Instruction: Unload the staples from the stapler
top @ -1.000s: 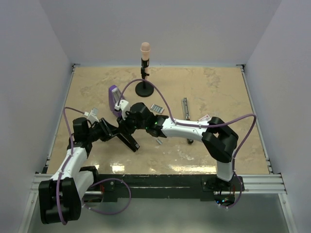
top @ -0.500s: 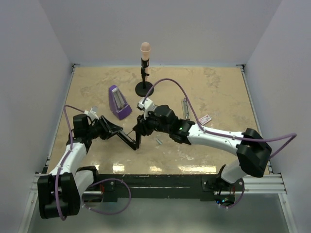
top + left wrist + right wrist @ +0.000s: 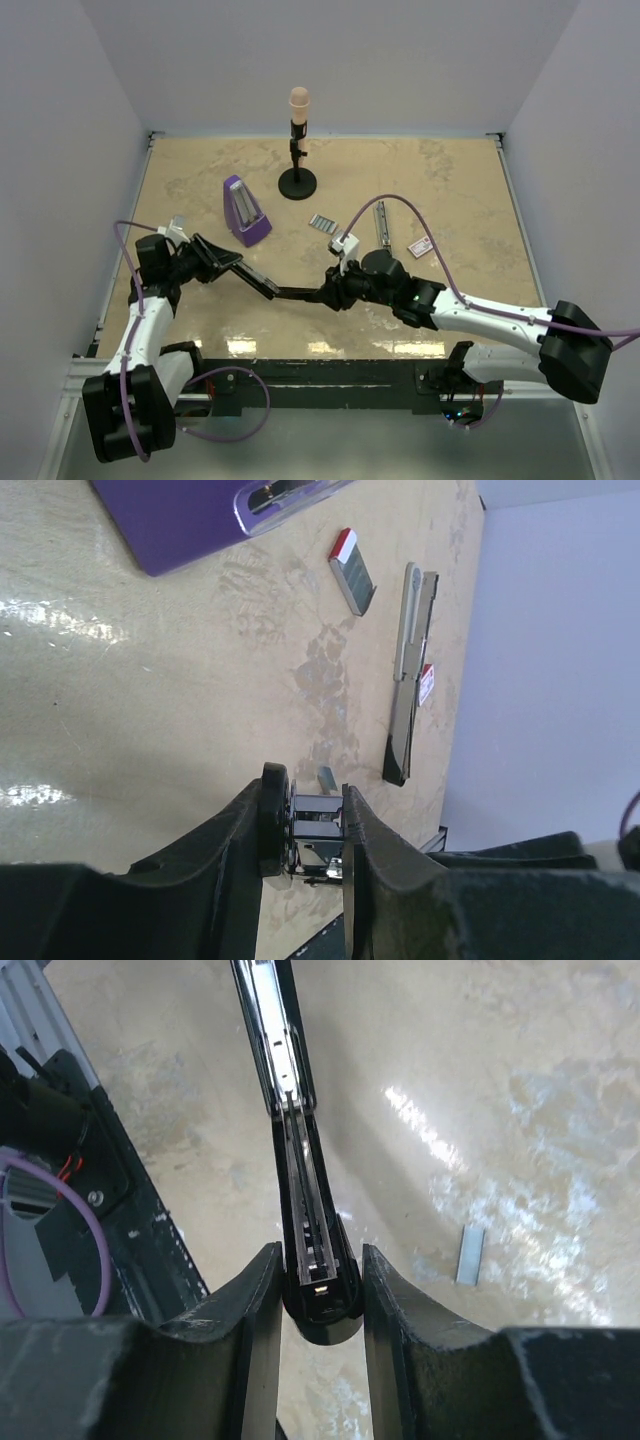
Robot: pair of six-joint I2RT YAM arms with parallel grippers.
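At the front of the tabletop [image 3: 300, 330], our left fingers [image 3: 230, 262] pinch one end of the opened stapler [image 3: 270, 288], and our right fingers [image 3: 327, 295] close on the other. We cannot tell what its channel [image 3: 305, 1210] holds, and loose staples [image 3: 470, 1255] lie just beside.

Setting: robotics lab test cell. Evidence: plain pale walls [image 3: 330, 60] boxing in left, far and right sides; beige marble-pattern table [image 3: 450, 180]; metal mounting rail [image 3: 530, 372] along near edge; exposed purple cable [image 3: 385, 197] looping above.

Purple wedge-shaped plastic metronome [image 3: 243, 212] centre-left; black round-base stand with peach tip [image 3: 297, 150] upper centre; small pink-and-white card [image 3: 421, 246] right; beige marbled desk [image 3: 450, 180].
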